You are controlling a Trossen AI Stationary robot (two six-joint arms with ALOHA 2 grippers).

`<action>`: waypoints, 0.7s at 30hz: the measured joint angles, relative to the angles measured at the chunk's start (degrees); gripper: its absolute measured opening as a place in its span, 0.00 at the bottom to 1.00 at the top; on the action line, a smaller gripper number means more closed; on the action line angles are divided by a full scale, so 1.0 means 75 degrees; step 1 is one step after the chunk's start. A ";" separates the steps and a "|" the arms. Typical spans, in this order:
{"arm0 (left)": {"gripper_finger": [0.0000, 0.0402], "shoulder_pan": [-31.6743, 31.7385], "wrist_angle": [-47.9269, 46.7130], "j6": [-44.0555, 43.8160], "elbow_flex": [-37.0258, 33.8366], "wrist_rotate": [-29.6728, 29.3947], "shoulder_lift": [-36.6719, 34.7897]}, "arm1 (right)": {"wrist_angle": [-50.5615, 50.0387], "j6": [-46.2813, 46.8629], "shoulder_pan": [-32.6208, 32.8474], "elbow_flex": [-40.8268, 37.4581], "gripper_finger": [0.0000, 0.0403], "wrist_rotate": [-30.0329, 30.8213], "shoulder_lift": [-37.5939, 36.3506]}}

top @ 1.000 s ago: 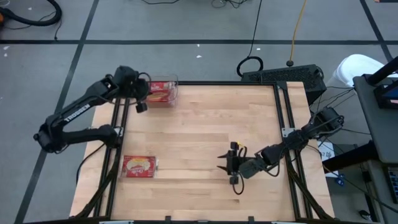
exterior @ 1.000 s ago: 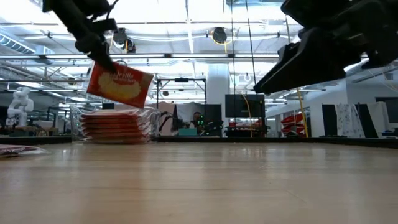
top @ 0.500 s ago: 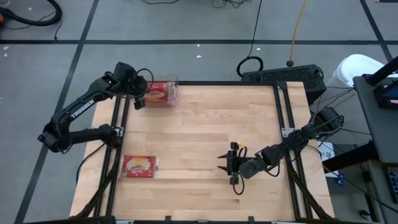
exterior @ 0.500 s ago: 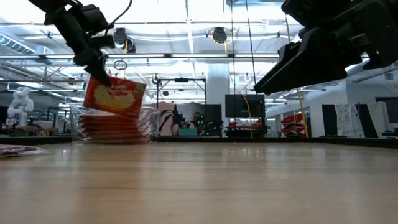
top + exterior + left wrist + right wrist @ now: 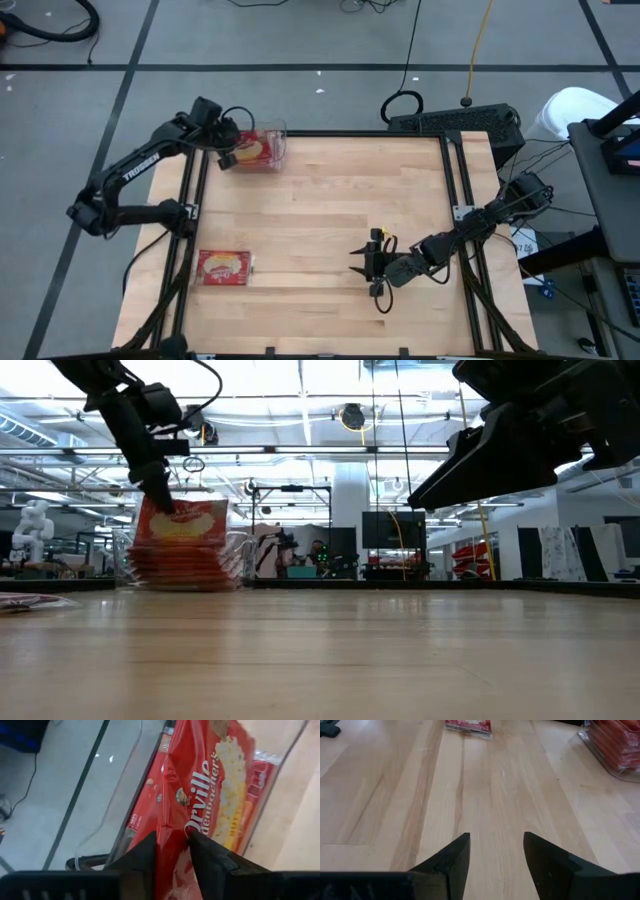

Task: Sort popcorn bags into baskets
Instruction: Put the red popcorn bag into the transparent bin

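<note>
The left arm is extended to the far left corner of the table [image 5: 330,215], with the left gripper [image 5: 232,152] positioned there and its fingers [image 5: 145,855] set on either side of a popcorn bag [image 5: 210,795]. The right arm is lowered near the table's near right area; the right gripper [image 5: 362,262] is held apart, empty, above the surface.

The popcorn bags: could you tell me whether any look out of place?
One popcorn bag lies alone on the table, far from the clear bin. Another bag stands tilted atop the bin's stack, between the left gripper jaws.
</note>
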 joint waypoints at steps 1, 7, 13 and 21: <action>0.30 0.0000 0.0035 -0.0052 0.0000 -0.0066 0.0037 | 0.0000 0.0000 0.0000 0.0000 0.44 0.0000 0.0000; 0.38 -0.0135 0.0469 -0.0427 -0.0003 -0.0730 0.0175 | 0.0000 0.0000 0.0000 0.0000 0.44 0.0003 0.0000; 0.40 -0.0502 0.0714 -0.0451 -0.0003 -0.1658 0.0175 | 0.0000 -0.0001 -0.0002 0.0002 0.44 0.0003 0.0000; 0.39 -0.0955 0.0463 -0.2088 -0.0003 -0.1068 0.0175 | 0.0000 0.0002 -0.0020 0.0001 0.44 0.0003 0.0000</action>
